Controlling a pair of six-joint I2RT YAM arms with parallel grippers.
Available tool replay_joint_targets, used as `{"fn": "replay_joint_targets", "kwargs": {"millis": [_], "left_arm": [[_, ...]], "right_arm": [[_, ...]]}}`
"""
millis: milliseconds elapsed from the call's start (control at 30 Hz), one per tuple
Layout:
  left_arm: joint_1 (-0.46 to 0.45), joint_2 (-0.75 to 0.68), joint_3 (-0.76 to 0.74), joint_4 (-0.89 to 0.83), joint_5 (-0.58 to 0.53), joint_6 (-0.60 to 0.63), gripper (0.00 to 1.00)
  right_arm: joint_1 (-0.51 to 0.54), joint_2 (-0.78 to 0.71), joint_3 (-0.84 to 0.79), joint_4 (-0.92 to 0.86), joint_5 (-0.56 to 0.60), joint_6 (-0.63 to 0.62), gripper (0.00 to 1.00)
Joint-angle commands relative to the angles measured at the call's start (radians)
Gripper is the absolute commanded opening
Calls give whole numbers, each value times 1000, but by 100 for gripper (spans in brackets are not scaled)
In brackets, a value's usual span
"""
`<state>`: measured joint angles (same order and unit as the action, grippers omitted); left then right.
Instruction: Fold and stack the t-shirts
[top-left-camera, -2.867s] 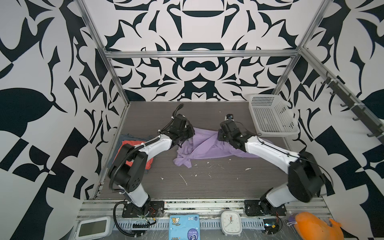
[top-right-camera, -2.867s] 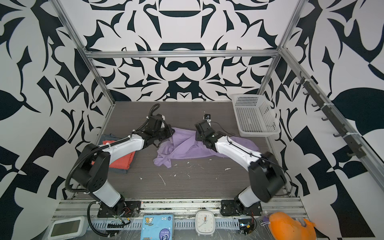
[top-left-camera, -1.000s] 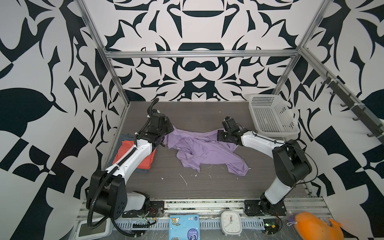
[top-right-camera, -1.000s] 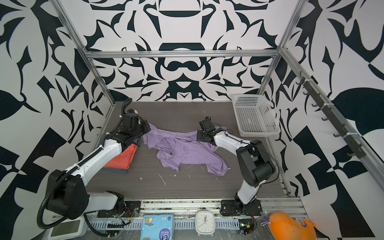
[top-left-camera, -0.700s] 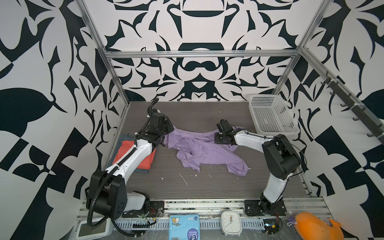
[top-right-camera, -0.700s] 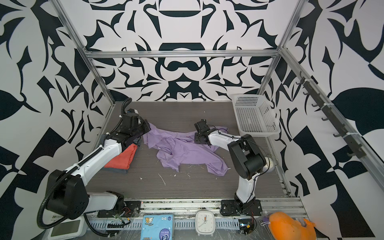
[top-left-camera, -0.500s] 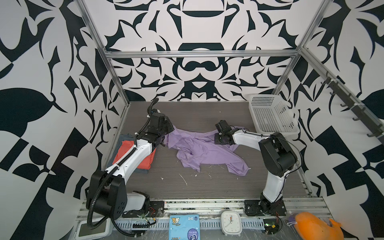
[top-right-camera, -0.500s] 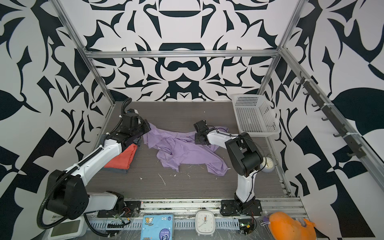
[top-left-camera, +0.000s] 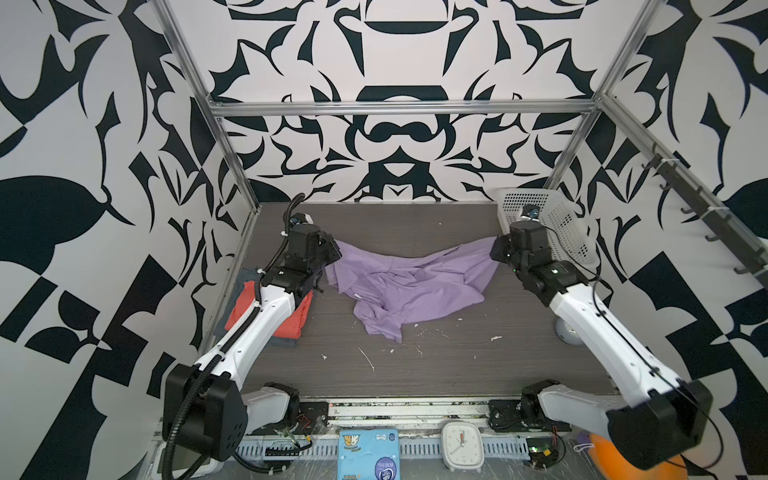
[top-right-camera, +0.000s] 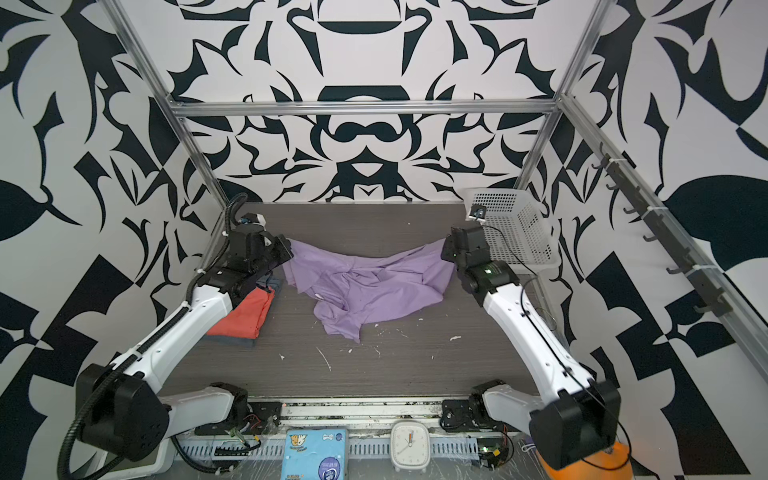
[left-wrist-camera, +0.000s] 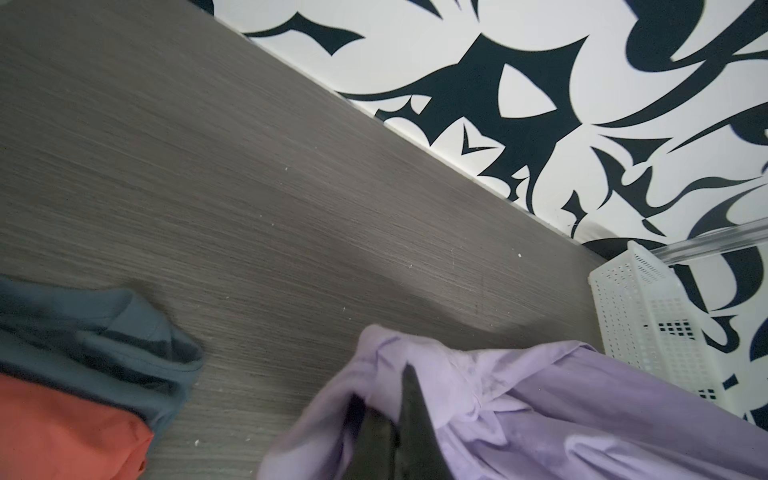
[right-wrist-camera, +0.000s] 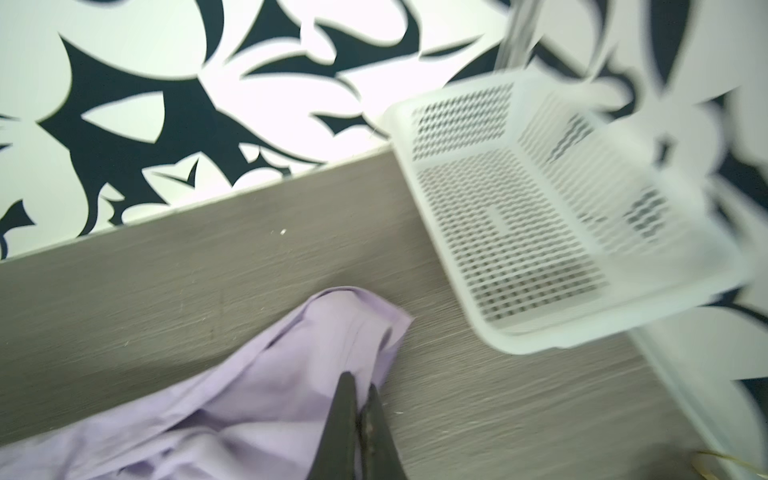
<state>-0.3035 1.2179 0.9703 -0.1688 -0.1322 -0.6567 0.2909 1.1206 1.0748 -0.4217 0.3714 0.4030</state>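
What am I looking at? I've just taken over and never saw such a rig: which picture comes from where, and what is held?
Two white robot arms work over a grey table, each ending in a two-finger claw. The two wide pictures look down from overhead; the two close ones come from cameras on the wrists. The left claw and the right claw are each shut on an edge of the lavender t-shirt, which lies crumpled between them. At the left, a coral t-shirt lies folded on a grey-blue t-shirt. A white basket sits at the far right.
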Motion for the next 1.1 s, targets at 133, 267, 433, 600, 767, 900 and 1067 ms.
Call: {"fn": "replay_joint_targets", "kwargs": {"millis": [133, 267, 433, 600, 767, 900, 1067], "left_arm": [[12, -121, 50, -88, -55, 53, 0], [16, -157, 31, -106, -73, 46, 0], [15, -165, 15, -119, -81, 37, 0], [16, -162, -4, -103, -77, 21, 0], [15, -157, -26, -83, -64, -3, 0], [16, -150, -46, -65, -52, -20, 0], [16, -129, -57, -50, -41, -30, 0]], "right_arm": [[7, -141, -68, -298, 96, -20, 0], [7, -227, -179, -396, 94, 112, 17], [7, -311, -201, -401, 150, 164, 65], [7, -239, -178, -235, 60, 92, 66], [7, -41, -195, 16, -128, 93, 65], [6, 128, -181, 156, -268, 68, 65], [5, 336, -99, 239, -366, 18, 68]]}}
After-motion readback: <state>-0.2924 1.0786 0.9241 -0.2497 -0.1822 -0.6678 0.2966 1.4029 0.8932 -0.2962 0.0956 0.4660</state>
